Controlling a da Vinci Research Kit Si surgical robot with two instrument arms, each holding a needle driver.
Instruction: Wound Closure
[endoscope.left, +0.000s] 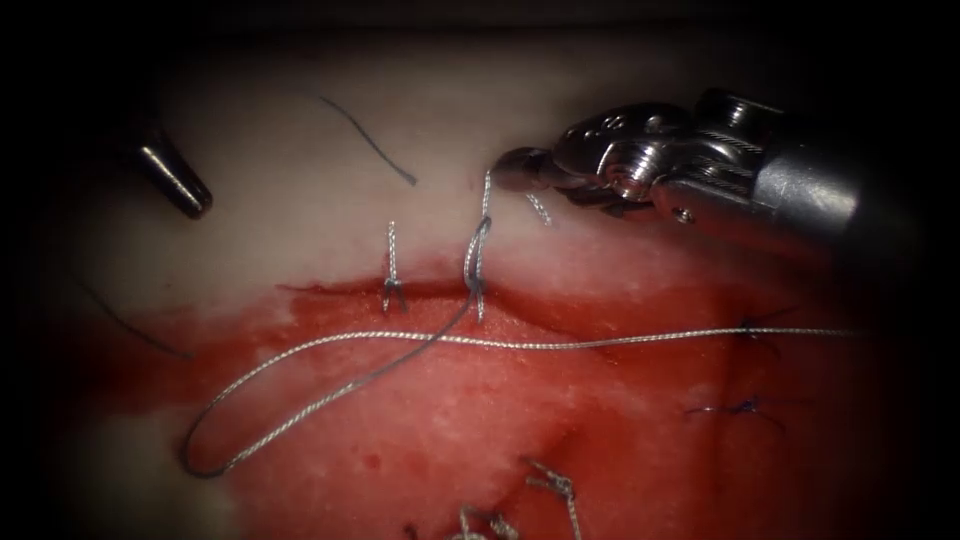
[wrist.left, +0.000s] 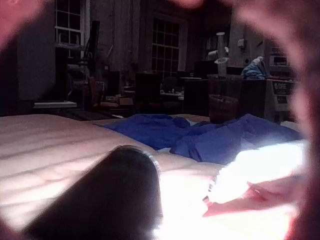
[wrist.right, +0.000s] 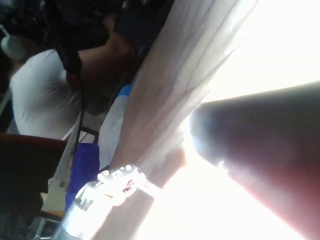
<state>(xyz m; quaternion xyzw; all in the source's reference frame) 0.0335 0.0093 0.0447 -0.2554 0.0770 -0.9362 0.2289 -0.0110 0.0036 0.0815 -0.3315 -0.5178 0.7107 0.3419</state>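
The right arm's steel needle driver (endoscope.left: 512, 168) is clamped on the upper end of the silvery braided thread (endoscope.left: 483, 205) rising from a stitch at the dark cut (endoscope.left: 420, 290) just below its tip. The left tool (endoscope.left: 180, 180) idles well apart (jaws unclear), holding nothing. I can't make out the needle. Steady, vertical tension seems wise.

The left gripper (endoscope.left: 180, 185) is half lost in the endoscope view's dark corner, its jaw state unreadable, while the thread (endoscope.left: 700, 335) fades into darkness rightward.

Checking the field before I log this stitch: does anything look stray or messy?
Yes. A loose cut thread end lies on the pale tissue above the cut, and red fluid spreads below it. The right tool holds the thread; left tool holds nothing.
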